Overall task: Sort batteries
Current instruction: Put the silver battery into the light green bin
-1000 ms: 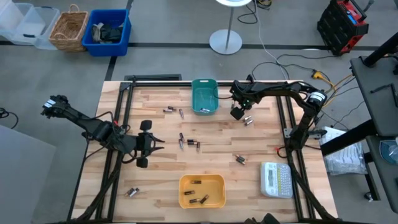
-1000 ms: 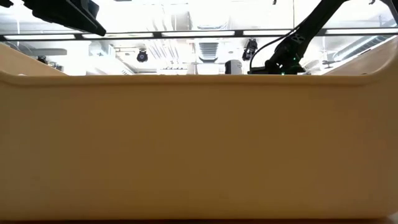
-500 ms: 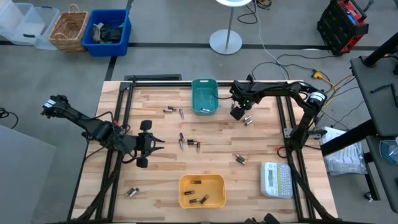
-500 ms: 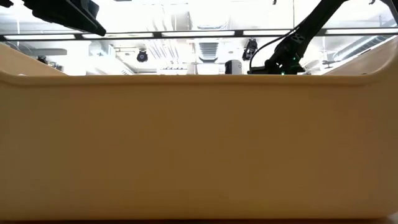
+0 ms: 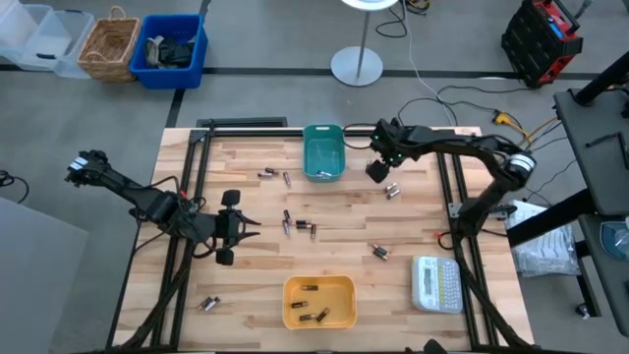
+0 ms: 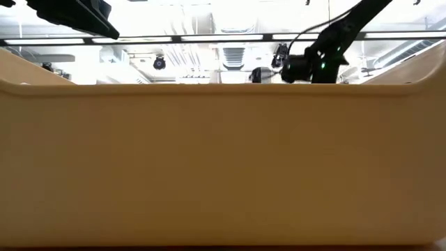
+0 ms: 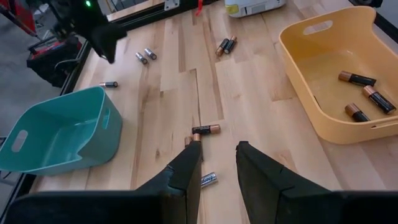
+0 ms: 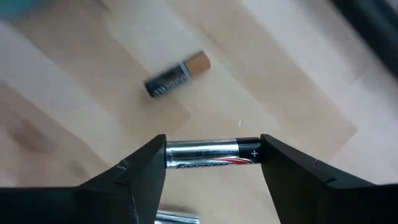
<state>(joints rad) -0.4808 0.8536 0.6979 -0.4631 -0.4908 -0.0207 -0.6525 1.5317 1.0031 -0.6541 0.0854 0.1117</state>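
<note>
Several batteries lie loose on the wooden table (image 5: pixel 246 285), among them a group (image 5: pixel 295 225) at the middle and two (image 5: pixel 379 252) farther right. My right gripper (image 5: pixel 376 171) hangs beside the teal bin (image 5: pixel 323 152), shut on a silvery battery (image 8: pixel 211 154). A dark battery with a copper end (image 8: pixel 177 74) lies on the wood below it. My left gripper (image 7: pixel 217 165) stands open at the table's left middle (image 5: pixel 241 226), with a copper-ended battery (image 7: pixel 205 129) and a silvery one (image 7: pixel 208 180) lying on the table just ahead of its fingers. Several batteries lie in the yellow bin (image 5: pixel 318 300). My right gripper pinches the silvery battery by its two ends, one finger on the plus end (image 8: pixel 254 151) and one on the other end (image 8: pixel 170 155). The fingers point down from above. The battery lies level across the gap, seemingly clear of the wood below.
A white label maker (image 5: pixel 437 283) sits at the near right corner. The yellow bin's wall (image 6: pixel 223 160) fills the low view. Two batteries lie near the front left, two (image 5: pixel 275 176) lie left of the teal bin, and two (image 5: pixel 392 190) lie near my right gripper.
My right gripper has gone up and slightly toward the table's far edge; in the low view it now stands higher above the yellow bin's wall. The arm's elbow has swung toward the table's right.
</note>
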